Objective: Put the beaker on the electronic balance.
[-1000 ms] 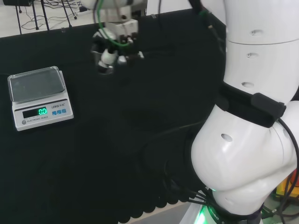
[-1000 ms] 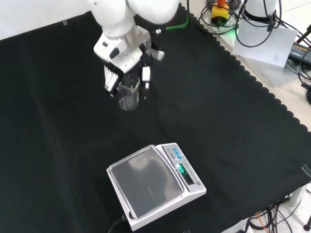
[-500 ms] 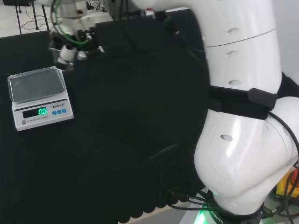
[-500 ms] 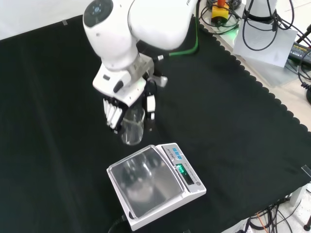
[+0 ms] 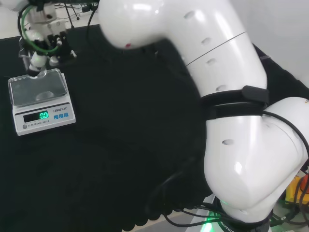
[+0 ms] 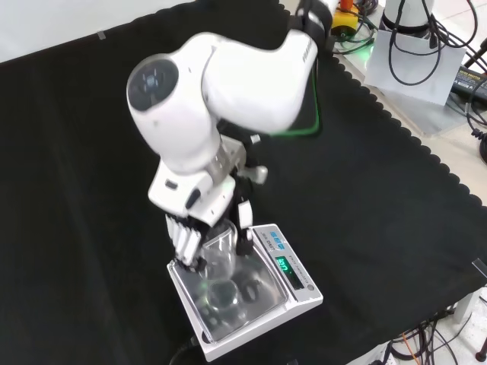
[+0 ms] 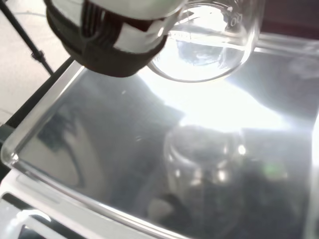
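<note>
In the front view the hand (image 6: 204,228) hung over the electronic balance (image 6: 251,296), its fingers (image 6: 185,239) curled round the clear beaker (image 6: 221,251), with the thumb on the beaker's right side. The beaker stood upright in that grasp, above the middle part of the balance's shiny pan (image 6: 228,293). The wrist view showed the beaker's round base (image 7: 199,55) hanging clear of the pan (image 7: 99,144), with its own dim reflection (image 7: 199,164) lying on the metal below, so it appeared not yet set down. In the head view the hand (image 5: 41,41) sat at the far edge of the balance (image 5: 41,99), and the green display (image 5: 43,115) glowed on the near face.

Judging from this, the carry was nearly done and the lowering remained. The main risk was position: the beaker seemed to hang nearer the pan's middle than its far left side, but set down too far to the side it could catch the raised rim and tip. Clear glass on polished metal would slide easily if the fingers dragged sideways while letting go. A release made before the base touched would drop the beaker and might topple it
</note>
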